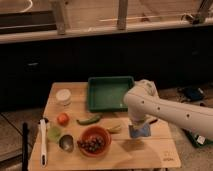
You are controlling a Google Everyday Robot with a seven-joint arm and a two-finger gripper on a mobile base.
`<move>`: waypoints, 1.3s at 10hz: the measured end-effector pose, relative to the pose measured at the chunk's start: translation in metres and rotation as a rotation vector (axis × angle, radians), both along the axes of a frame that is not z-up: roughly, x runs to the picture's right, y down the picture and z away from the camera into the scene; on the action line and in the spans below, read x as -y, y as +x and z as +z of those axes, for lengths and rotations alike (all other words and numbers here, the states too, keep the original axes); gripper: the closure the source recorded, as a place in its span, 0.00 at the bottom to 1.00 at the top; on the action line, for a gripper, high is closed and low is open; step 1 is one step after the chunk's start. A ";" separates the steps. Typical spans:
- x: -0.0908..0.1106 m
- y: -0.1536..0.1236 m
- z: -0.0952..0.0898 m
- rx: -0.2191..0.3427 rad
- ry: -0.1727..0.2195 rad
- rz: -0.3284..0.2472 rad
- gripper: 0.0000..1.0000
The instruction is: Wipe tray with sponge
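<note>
While the robot's two-finger gripper (138,126) stood clamped on the small blue-grey rectangular sponge (140,132), no wiping had begun. The sponge sat low over the wooden table (165,150), just beside the front right corner of the large, shallow green plastic tray (107,95) — not inside it. Lifting it over the rim and rubbing the tray floor all remained, I judged. The white arm (165,107) hid the tray's right corner — but the sponge was clear of the table.

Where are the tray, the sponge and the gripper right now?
tray (104,94): camera view, bare floor in its left half.
sponge (141,132): camera view, blue front face.
gripper (138,124): camera view, fingertip end, shut on the sponge, in front of the tray's right corner.
</note>
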State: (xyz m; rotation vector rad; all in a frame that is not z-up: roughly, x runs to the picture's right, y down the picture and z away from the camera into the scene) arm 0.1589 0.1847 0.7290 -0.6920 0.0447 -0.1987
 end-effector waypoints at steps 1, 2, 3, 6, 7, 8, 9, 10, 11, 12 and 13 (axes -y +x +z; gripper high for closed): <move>0.011 -0.011 0.003 0.005 0.007 -0.005 0.99; 0.017 -0.014 0.004 0.005 0.012 -0.007 0.99; 0.022 -0.012 0.004 -0.001 0.018 -0.009 0.99; 0.034 -0.016 0.007 -0.002 0.033 -0.022 0.99; 0.042 -0.020 0.011 -0.004 0.043 -0.025 0.99; 0.051 -0.027 0.015 -0.002 0.051 -0.030 0.99; 0.054 -0.029 0.016 -0.003 0.056 -0.032 0.99; 0.062 -0.028 0.016 -0.009 0.066 -0.035 0.99; 0.069 -0.028 0.018 -0.011 0.074 -0.038 0.99; 0.077 -0.030 0.021 -0.012 0.082 -0.042 0.99; 0.090 -0.033 0.029 -0.014 0.092 -0.042 0.99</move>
